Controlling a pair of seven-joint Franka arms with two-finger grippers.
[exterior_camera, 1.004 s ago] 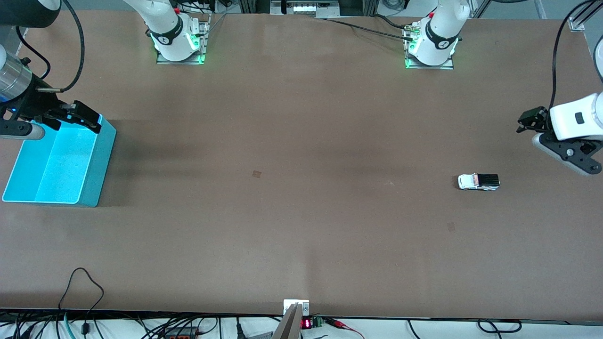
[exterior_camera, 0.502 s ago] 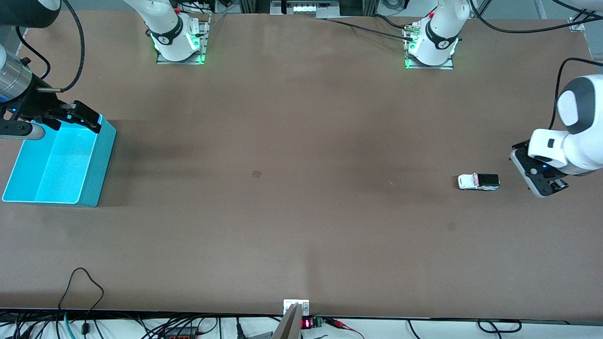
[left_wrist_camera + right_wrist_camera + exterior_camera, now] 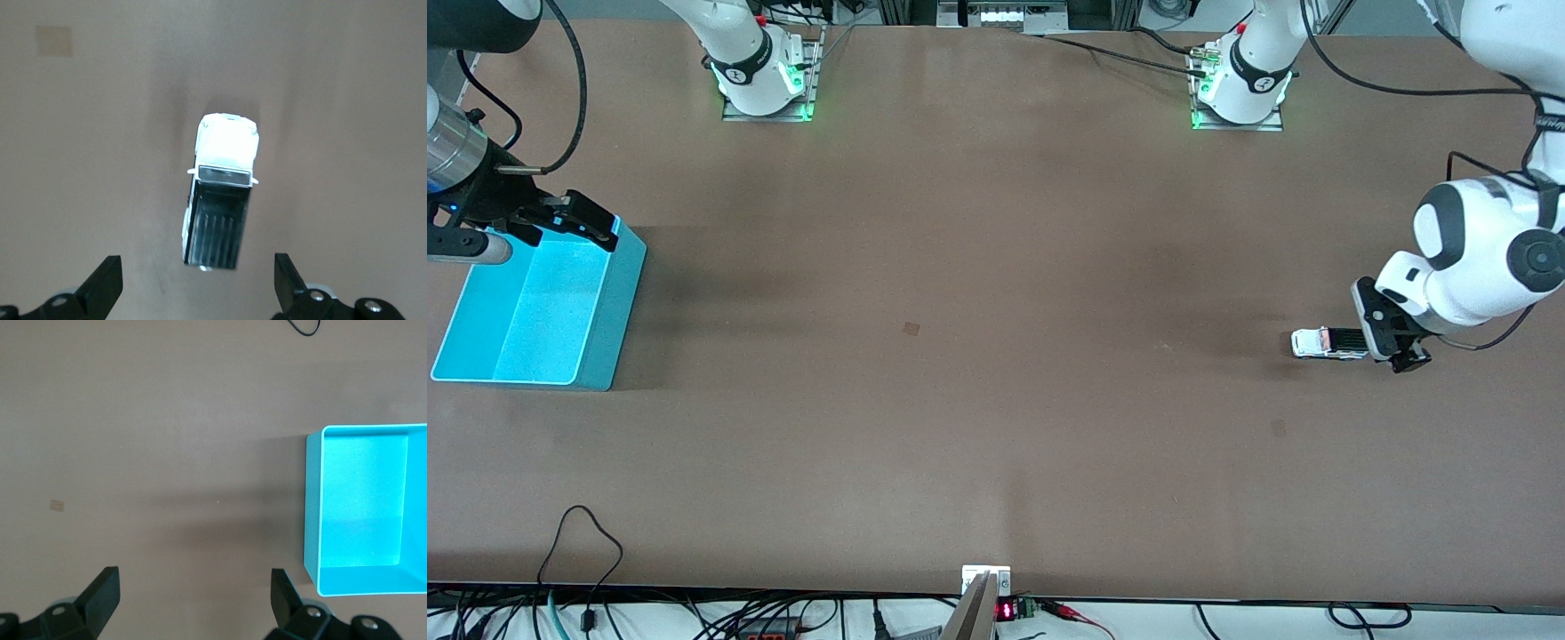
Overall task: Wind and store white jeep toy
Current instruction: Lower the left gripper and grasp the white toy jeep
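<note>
The white jeep toy (image 3: 1329,343) stands on the table toward the left arm's end, its black rear section pointing at that end. My left gripper (image 3: 1389,343) hangs open low over the table just off the jeep's black rear. In the left wrist view the jeep (image 3: 221,193) lies ahead of the gripper (image 3: 197,290), and its two dark fingertips (image 3: 107,283) are spread wider than the car, touching nothing. My right gripper (image 3: 569,218) waits open high above the bare table beside the cyan bin (image 3: 624,293), toward the table's middle. Nothing is between its fingers (image 3: 101,593).
The cyan bin (image 3: 312,520) has nothing in it and stands at the right arm's end of the table. Two small darker patches (image 3: 911,328) mark the brown tabletop. Cables run along the table edge nearest the front camera.
My left arm has swung in from the table's end and come down, bringing its gripper right up to the jeep's black rear. The jeep and the right arm have not moved.
</note>
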